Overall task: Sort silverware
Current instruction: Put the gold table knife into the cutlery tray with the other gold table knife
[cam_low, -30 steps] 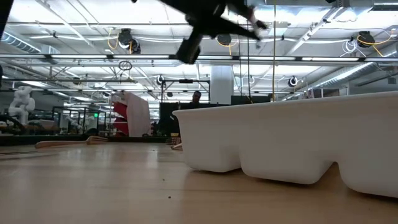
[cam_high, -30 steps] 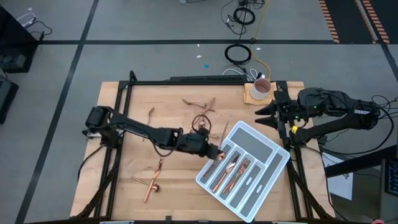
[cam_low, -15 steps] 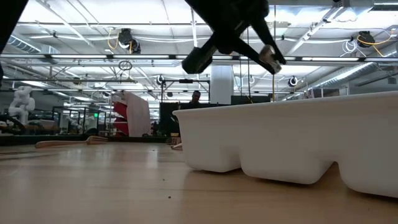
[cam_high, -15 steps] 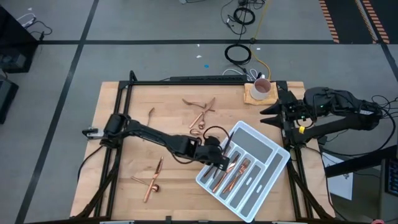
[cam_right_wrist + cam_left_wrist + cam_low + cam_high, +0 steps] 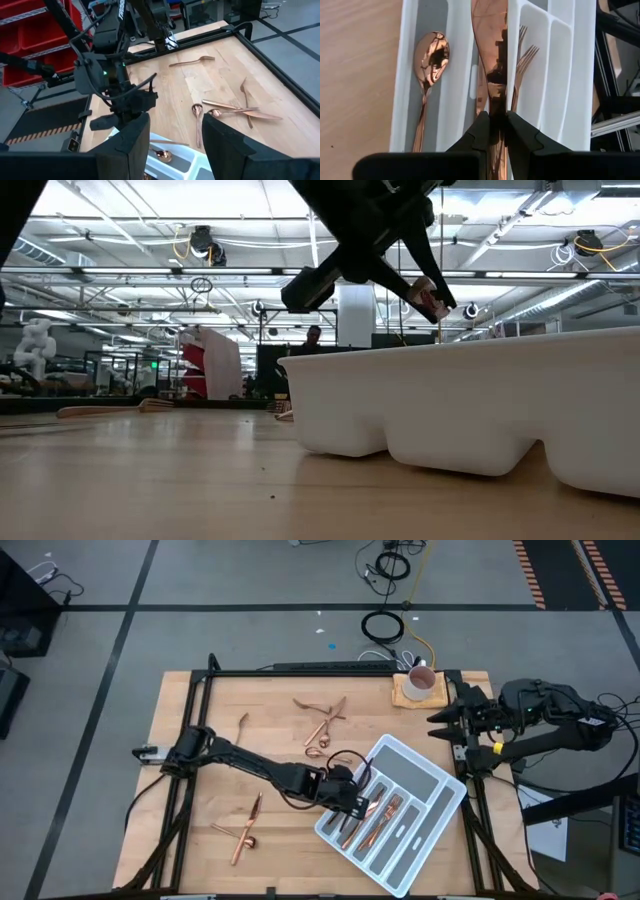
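My left gripper (image 5: 354, 802) (image 5: 495, 125) hangs over the left end of the grey-white divided tray (image 5: 430, 795) and is shut on a copper knife (image 5: 490, 55). The low view shows this gripper (image 5: 430, 292) above the tray wall (image 5: 450, 400). A spoon (image 5: 430, 55), another knife (image 5: 480, 95) and forks (image 5: 522, 55) lie in separate tray compartments. Loose copper pieces lie flat on the table at the far middle (image 5: 322, 718), at the left (image 5: 243, 723) and near the front left (image 5: 243, 828). My right gripper (image 5: 450, 720) (image 5: 175, 145) waits open at the table's right edge. My left gripper pinches the knife between its two fingers (image 5: 480, 131) at its narrower end (image 5: 492, 107). The knife runs forward along the fingers, its broad end past them. It is lifted clear, above the tray's middle compartments, and tilts down toward the tray in the low view.
A mug on a wooden coaster (image 5: 420, 683) stands at the far right corner. The black table frame (image 5: 200, 680) borders the wooden top. The right wrist view looks across at my left arm (image 5: 120, 95) and the loose pieces (image 5: 225, 107).
My left gripper, still shut on the knife, has moved toward the near and right edges from beside the tray's left end to over the tray, and has come down closer to it. My right gripper has drawn back slightly toward the right edge.
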You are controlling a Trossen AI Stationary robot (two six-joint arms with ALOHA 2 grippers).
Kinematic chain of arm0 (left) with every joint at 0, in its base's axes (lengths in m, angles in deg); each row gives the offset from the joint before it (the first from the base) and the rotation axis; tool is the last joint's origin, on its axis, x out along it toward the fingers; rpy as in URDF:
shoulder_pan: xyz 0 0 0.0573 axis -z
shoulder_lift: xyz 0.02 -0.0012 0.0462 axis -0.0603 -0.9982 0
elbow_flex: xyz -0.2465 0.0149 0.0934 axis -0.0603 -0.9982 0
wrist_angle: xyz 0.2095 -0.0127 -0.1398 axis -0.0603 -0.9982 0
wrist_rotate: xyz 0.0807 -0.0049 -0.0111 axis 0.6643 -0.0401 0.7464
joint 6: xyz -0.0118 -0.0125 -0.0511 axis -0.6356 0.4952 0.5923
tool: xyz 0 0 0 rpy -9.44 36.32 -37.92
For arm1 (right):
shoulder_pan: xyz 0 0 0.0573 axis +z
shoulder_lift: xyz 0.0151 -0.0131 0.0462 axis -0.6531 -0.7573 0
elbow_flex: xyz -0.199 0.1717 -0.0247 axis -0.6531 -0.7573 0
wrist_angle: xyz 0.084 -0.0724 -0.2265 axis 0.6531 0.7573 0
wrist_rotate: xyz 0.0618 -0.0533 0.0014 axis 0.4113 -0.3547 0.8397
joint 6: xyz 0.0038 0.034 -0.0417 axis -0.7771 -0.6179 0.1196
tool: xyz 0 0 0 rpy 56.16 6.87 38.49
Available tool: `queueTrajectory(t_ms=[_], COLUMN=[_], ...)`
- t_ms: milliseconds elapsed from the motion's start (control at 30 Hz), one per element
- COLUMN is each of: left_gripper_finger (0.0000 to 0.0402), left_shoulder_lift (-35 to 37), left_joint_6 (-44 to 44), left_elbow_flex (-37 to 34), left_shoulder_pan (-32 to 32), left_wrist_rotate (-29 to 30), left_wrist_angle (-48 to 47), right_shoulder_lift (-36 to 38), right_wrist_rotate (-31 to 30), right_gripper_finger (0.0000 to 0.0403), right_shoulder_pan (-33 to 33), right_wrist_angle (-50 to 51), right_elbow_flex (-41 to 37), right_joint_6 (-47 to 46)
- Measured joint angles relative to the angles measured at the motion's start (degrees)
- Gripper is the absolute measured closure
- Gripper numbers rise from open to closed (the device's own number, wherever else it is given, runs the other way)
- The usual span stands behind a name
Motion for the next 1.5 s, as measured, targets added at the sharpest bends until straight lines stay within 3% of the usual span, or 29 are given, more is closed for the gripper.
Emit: queueTrajectory(t_ms=[433, 667, 1500], left_gripper_finger=[0.0364, 0.0364, 0.0364], left_shoulder_lift=[-4.5, -8.7, -10.6], left_joint_6=[-6.6, -7.6, -7.6], left_elbow_flex=[6.5, 10.9, 11.1], left_shoulder_pan=[0.7, 0.7, 1.0], left_wrist_rotate=[0.1, -3.3, -3.1], left_wrist_angle=[-2.6, -7.5, -5.7], right_shoulder_lift=[0.0, 0.0, 0.0], right_wrist_rotate=[-0.2, -0.2, -0.3], right_gripper_finger=[0.0236, 0.0236, 0.0236], right_shoulder_pan=[0.0, 0.0, 0.0], right_wrist_angle=[0.1, 0.2, 0.5], right_elbow_flex=[0.0, 0.0, 0.0], right_joint_6=[1.7, 1.7, 2.3])
